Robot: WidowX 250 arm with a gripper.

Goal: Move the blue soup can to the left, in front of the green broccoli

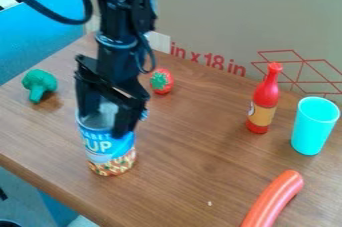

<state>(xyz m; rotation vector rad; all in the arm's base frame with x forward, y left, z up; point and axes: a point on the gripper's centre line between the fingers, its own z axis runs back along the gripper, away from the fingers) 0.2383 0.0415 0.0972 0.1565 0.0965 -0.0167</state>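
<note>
Hand: A black hand hangs over the soup can, its two fingers spread apart at opposite sides of the top; whether they press on the metal cannot be told.
Soup can: It stands on the table close to the long near edge, directly below the hand, its long axis upright and roughly in line with the fingers.
Can top: Grey shows between the fingers; an open mouth or a lid, and any contents, cannot be made out.
Cup: A turquoise cup stands mouth up toward the far edge, well apart from the hand; nothing can be made out inside.
Bottle: A red bottle with a tan label stands upright just beside the cup, on the hand's side.
Strawberry: A toy strawberry sits beyond the can, nearer the cardboard along the far edge.
Broccoli: A green toy broccoli rests near the table's left edge.
Sausage: An orange-red sausage lies well apart from the can, its length slanting from the near side toward the cup.
</note>
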